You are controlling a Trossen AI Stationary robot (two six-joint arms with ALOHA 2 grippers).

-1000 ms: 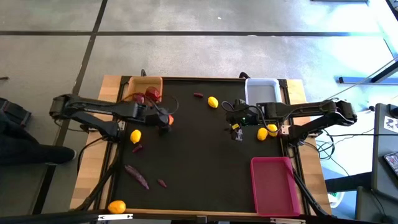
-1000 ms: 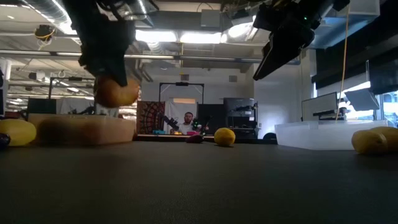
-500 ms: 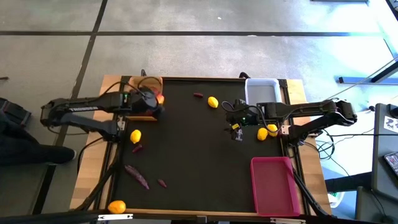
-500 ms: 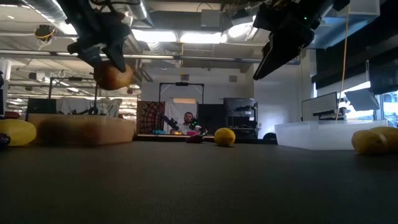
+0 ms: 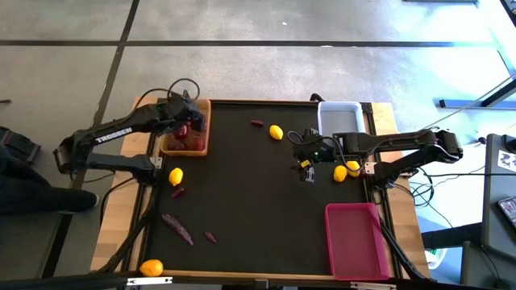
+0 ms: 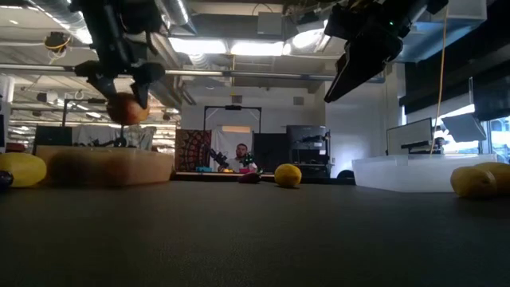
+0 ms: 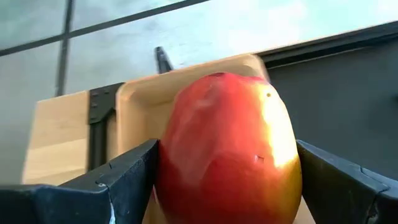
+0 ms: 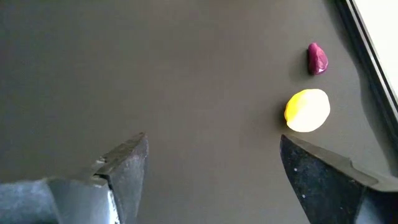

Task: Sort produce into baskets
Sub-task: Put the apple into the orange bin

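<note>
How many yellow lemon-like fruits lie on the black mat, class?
4. One yellow fruit lies near the mat's far edge, one by its left edge, and two touch each other near the white basket. Arms could hide others.

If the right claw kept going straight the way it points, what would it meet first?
Probably the black mat: the open right claw aims down at bare mat. The yellow lemon and purple piece lie off to one side.
</note>
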